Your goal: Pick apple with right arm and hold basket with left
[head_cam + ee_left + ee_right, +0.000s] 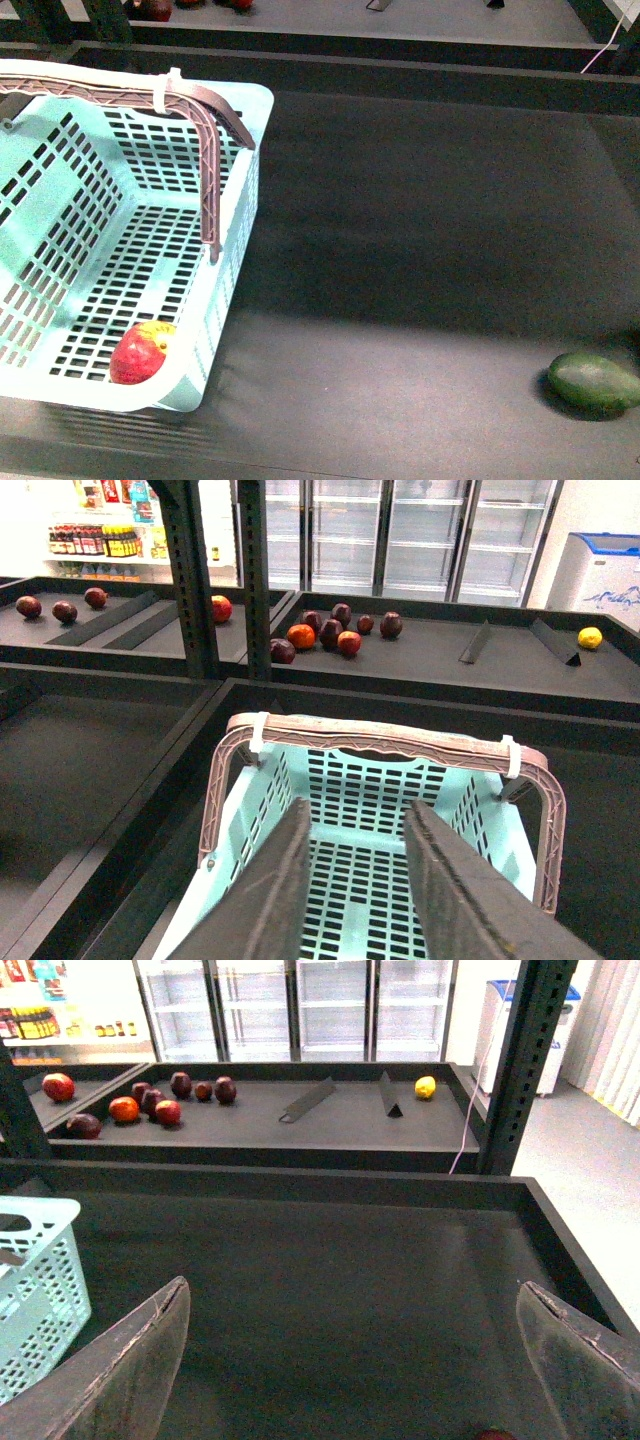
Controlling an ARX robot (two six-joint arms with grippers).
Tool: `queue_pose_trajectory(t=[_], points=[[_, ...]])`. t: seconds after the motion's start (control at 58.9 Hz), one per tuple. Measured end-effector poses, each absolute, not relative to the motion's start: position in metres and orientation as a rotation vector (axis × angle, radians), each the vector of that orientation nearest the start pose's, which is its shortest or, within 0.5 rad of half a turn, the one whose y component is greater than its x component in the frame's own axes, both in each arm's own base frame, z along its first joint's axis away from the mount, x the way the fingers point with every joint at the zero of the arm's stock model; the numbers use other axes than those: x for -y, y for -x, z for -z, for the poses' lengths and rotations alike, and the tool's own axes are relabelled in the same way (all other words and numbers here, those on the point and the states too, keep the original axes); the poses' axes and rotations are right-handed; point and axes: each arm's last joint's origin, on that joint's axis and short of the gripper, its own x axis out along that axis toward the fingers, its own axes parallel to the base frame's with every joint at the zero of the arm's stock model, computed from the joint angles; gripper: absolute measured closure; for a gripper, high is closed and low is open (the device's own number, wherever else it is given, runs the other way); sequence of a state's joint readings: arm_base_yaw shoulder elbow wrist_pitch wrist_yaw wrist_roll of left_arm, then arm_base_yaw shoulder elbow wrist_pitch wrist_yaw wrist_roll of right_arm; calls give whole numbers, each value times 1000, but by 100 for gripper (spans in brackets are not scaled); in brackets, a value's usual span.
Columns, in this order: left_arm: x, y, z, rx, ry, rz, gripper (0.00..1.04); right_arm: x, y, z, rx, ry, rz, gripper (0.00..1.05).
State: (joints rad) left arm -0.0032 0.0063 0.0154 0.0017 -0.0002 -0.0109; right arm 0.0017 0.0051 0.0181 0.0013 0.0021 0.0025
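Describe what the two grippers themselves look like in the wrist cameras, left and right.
The left gripper has two long, flat, dark grey-black fingers with a rough, matte, foam-like surface. The right gripper has two broad grey fingers with a scuffed surface, pale worn edges and pointed upper corners. No cables or markings show, and neither arm appears in the front view.

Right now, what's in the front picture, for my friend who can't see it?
A red and yellow apple sits in the near corner of a light-teal basket on the left of a dark table. The basket's brown handle, tied with a white zip tie, arches over it. A green avocado lies far right.
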Motion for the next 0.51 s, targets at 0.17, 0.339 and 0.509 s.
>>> queue_pose_trajectory(t=[0.17,0.339,0.509], points=[[0,-97,-168,11,11,3,38,0,-97,-169,14,-3,0,9],[0,-97,-168,11,11,3,6,0,-97,-169,14,-3,0,9],[0,-97,-168,11,9,3,7,0,-97,-169,14,-3,0,9]])
